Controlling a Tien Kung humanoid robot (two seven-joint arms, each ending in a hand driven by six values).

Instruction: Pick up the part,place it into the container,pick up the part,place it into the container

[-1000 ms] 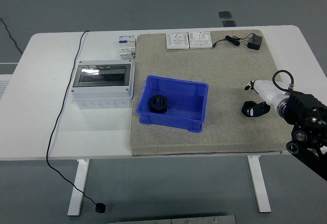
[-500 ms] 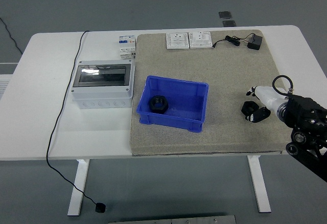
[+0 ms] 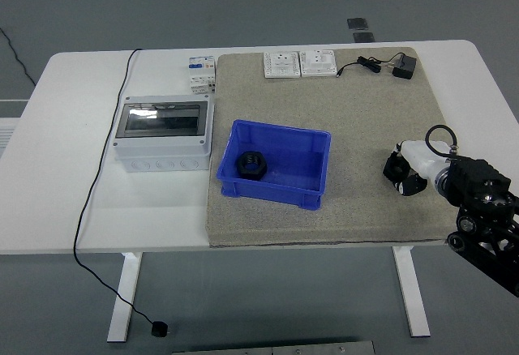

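A blue plastic container (image 3: pixel 312 168) stands on the left side of the grey mat, and one black ring-shaped part (image 3: pixel 250 164) lies in its left half. A second black part (image 3: pixel 402 176) lies on the mat near the right edge. My right hand (image 3: pixel 415 160), white with a black forearm, comes in from the lower right and has its fingers at this part. The view is too small to show whether the hand grips it. My left arm is out of the picture.
A grey electrical box (image 3: pixel 163 134) with a dark window stands left of the container, with a black cable (image 3: pixel 97 185) running off the table. At the back are small breakers (image 3: pixel 202 73), two white switch plates (image 3: pixel 299 63) and a black adapter (image 3: pixel 403 66).
My right hand has moved down and to the left until its fingers are at the black part. That part has barely shifted. Nothing else has moved.
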